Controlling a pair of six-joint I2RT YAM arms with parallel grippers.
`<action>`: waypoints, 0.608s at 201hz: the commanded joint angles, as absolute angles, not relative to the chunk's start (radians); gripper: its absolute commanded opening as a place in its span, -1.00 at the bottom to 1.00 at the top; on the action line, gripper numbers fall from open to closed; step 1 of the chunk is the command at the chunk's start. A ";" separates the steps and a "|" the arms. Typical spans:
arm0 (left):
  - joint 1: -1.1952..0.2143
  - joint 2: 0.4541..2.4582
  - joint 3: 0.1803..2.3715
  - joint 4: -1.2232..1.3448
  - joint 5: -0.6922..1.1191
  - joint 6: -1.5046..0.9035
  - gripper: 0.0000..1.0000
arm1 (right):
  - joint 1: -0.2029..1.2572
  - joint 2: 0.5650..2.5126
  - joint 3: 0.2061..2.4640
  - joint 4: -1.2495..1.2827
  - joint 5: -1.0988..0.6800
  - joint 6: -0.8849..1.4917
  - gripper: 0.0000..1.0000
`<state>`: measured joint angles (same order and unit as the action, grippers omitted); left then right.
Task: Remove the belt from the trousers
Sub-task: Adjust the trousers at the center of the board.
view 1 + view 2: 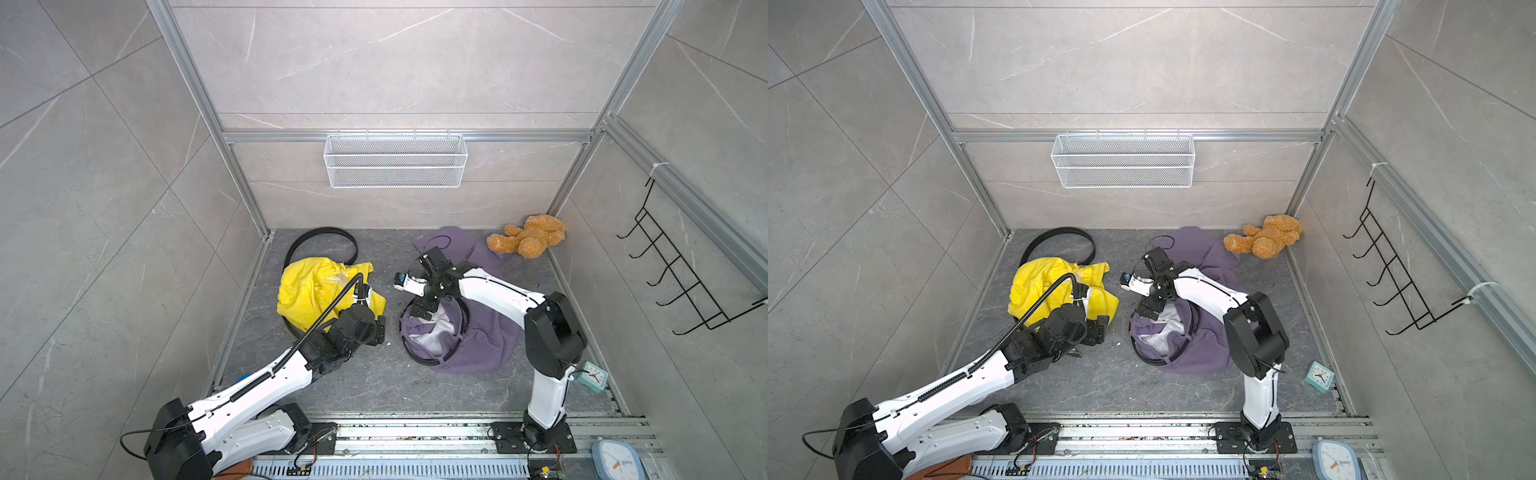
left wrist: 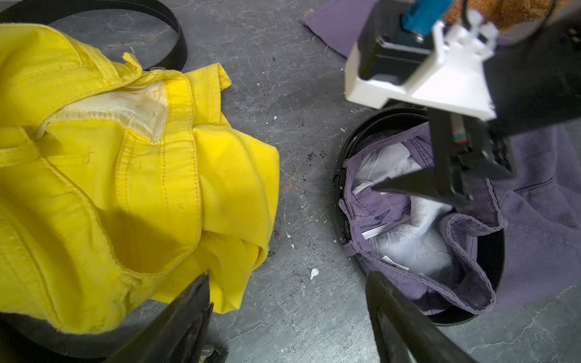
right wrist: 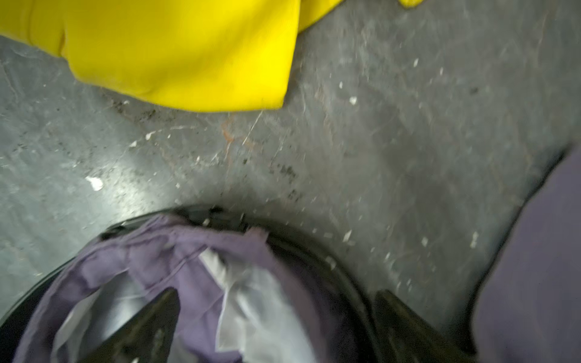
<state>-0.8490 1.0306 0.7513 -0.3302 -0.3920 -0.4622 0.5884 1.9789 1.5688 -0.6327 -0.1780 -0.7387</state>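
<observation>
Right pincer [image 3: 276, 294] straddles the belt [image 3: 301, 245] ringing the purple trousers [image 3: 176, 251].

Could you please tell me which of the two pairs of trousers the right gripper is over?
The purple trousers: the right gripper hangs open over their belted waistband, whereas the yellow trousers lie apart across bare floor.

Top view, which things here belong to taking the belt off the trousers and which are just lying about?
Job: purple trousers, black belt round their waistband, open right gripper over them; possibly yellow trousers.
Lying about: teddy bear, small clock, wire basket, hook rack.
</observation>
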 commanded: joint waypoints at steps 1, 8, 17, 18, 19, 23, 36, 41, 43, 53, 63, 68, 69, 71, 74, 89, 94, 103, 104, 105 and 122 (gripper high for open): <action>-0.850 0.990 0.746 -0.371 -0.426 -0.472 0.59 | 0.566 2.103 1.745 -0.833 -0.227 -0.952 0.95; -0.850 0.976 0.743 -0.374 -0.429 -0.473 0.59 | 0.554 2.152 1.804 -0.906 -0.231 -0.974 0.93; -0.851 0.960 0.737 -0.381 -0.434 -0.472 0.59 | 0.537 2.192 1.842 -0.950 -0.232 -0.995 0.91; -0.850 0.958 0.737 -0.382 -0.435 -0.472 0.59 | 0.535 2.193 1.840 -0.951 -0.232 -0.998 0.91; -0.850 0.955 0.737 -0.382 -0.435 -0.472 0.59 | 0.533 2.194 1.840 -0.952 -0.232 -1.001 0.91; -0.850 0.948 0.735 -0.386 -0.437 -0.472 0.59 | 0.527 2.194 1.835 -0.951 -0.238 -1.008 0.91; -0.850 0.923 0.730 -0.406 -0.444 -0.472 0.59 | 0.501 2.186 1.813 -0.930 -0.256 -1.016 0.91; -0.850 0.913 0.729 -0.414 -0.446 -0.474 0.59 | 0.492 2.189 1.820 -0.943 -0.262 -1.025 0.90; -0.850 0.910 0.729 -0.416 -0.449 -0.475 0.59 | 0.489 2.190 1.821 -0.946 -0.262 -1.027 0.90; -0.851 0.892 0.728 -0.431 -0.452 -0.475 0.59 | 0.477 2.192 1.822 -0.958 -0.267 -1.042 0.89; -0.850 0.881 0.727 -0.441 -0.454 -0.473 0.59 | 0.467 2.191 1.818 -0.954 -0.288 -1.049 0.89; -0.850 0.876 0.727 -0.443 -0.456 -0.472 0.59 | 0.467 2.193 1.818 -0.954 -0.294 -1.051 0.89; -0.850 0.875 0.727 -0.444 -0.456 -0.472 0.59 | 0.466 2.193 1.818 -0.954 -0.295 -1.051 0.89; -0.850 0.874 0.727 -0.445 -0.455 -0.472 0.59 | 0.465 2.197 1.819 -0.956 -0.298 -1.052 0.89; -0.851 0.872 0.727 -0.446 -0.457 -0.472 0.59 | 0.465 2.201 1.823 -0.958 -0.299 -1.053 0.90; -0.850 0.874 0.727 -0.450 -0.459 -0.468 0.59 | 0.466 2.240 1.838 -0.953 -0.283 -1.045 0.90; -0.851 0.878 0.727 -0.447 -0.459 -0.468 0.59 | 0.469 2.257 1.844 -0.944 -0.277 -1.038 0.89; -0.850 0.885 0.729 -0.439 -0.457 -0.467 0.59 | 0.479 2.287 1.857 -0.931 -0.255 -1.024 0.85; -0.850 0.886 0.729 -0.438 -0.457 -0.467 0.59 | 0.479 2.291 1.859 -0.931 -0.253 -1.023 0.85; -0.850 0.887 0.729 -0.438 -0.457 -0.467 0.59 | 0.480 2.294 1.861 -0.931 -0.251 -1.022 0.84; -0.850 0.904 0.739 -0.429 -0.452 -0.466 0.58 | 0.498 2.343 1.896 -0.941 -0.208 -0.987 0.71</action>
<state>-0.8490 0.8879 0.7296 -0.4377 -0.4389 -0.4641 0.4648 2.2532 1.8530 -0.9115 -0.2432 -1.0122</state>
